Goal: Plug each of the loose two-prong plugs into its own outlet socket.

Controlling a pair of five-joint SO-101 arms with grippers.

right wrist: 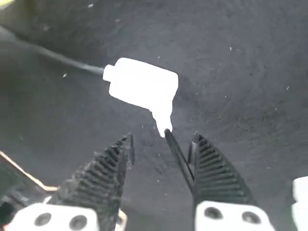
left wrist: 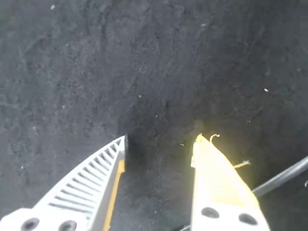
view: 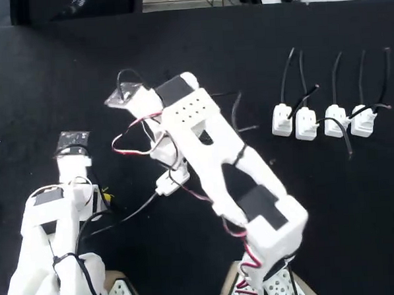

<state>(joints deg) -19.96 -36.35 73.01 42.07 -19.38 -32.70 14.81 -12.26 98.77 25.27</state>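
A white outlet block with a plug point(right wrist: 142, 86) already in it lies on the black table, its black cord point(right wrist: 57, 57) trailing away. My right gripper point(right wrist: 162, 137) hangs open just above it, and a black cord from the narrow white end runs between the black fingers. In the high view the block point(view: 167, 183) peeks out from under the right arm point(view: 210, 147). My left gripper point(left wrist: 161, 138) is open close over bare table, nothing between its fingers, with the cord point(left wrist: 284, 175) passing beside it. Several white outlet blocks point(view: 321, 121) stand in a row at the right.
Black cords point(view: 338, 67) rise from the outlet blocks toward the back edge. The block's cord point(view: 128, 217) runs across the table toward the left arm point(view: 55, 214). Red and white wires point(view: 134, 141) loop off the right arm. A white part point(right wrist: 301, 202) shows at the frame's edge.
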